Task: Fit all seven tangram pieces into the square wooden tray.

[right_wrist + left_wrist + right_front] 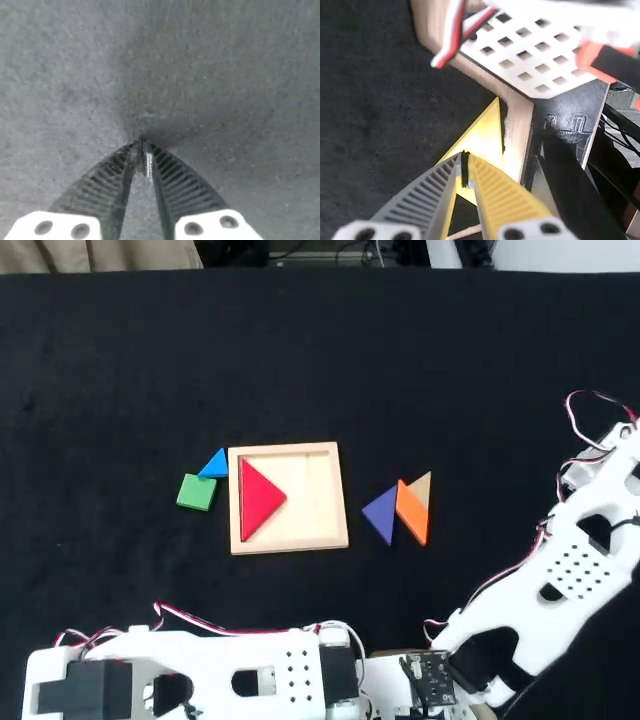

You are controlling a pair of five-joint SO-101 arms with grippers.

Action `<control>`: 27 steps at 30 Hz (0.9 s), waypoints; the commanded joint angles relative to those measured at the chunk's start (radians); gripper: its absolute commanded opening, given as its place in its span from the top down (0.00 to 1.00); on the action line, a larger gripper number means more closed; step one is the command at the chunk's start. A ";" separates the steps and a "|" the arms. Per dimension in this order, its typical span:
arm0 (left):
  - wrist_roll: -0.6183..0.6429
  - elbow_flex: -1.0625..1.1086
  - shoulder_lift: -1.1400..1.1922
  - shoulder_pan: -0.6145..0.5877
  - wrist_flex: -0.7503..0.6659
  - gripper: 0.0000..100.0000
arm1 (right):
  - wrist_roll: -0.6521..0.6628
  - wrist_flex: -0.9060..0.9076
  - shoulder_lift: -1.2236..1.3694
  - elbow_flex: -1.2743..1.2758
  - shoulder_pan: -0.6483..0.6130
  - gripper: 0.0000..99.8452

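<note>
The square wooden tray (318, 508) lies mid-table with a red triangle (258, 498) in its left half. Just left of it sit a small blue triangle (214, 464) and a green square (196, 492). To its right a purple triangle (382, 512), an orange parallelogram (412, 510) and a tan triangle (422, 486) touch one another. In the left wrist view a yellow triangle (482, 135) lies against a wooden edge, and my left gripper (465, 162) is shut with its tips over it. My right gripper (142, 150) is shut just above bare black cloth.
The left arm (200, 675) lies folded along the table's front edge and the right arm (560, 570) slants in from the right. A wooden block (517, 130) and a white perforated arm part (535, 55) crowd the yellow triangle. Black cloth covers the table.
</note>
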 commanded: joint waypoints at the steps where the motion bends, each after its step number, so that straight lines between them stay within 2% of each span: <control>1: 0.011 -0.059 -0.020 0.002 -0.011 0.97 | -0.011 0.009 -0.013 -0.051 0.020 0.98; 4: -0.002 -0.071 -0.095 -0.039 -0.005 0.97 | -0.011 0.008 -0.013 -0.051 0.018 0.98; 10: -0.106 -0.019 -0.381 -0.059 0.006 0.97 | -0.014 0.003 -0.013 -0.059 0.038 0.98; 13: -0.107 0.035 -0.479 -0.061 0.005 0.97 | -0.061 0.005 -0.013 -0.085 0.080 0.98; 24: -0.083 0.162 -0.497 -0.048 -0.040 0.97 | -0.175 -0.005 0.013 -0.222 0.334 0.98; 27: -0.080 0.160 -0.497 -0.002 -0.040 0.97 | -0.189 -0.005 0.074 -0.300 0.379 0.98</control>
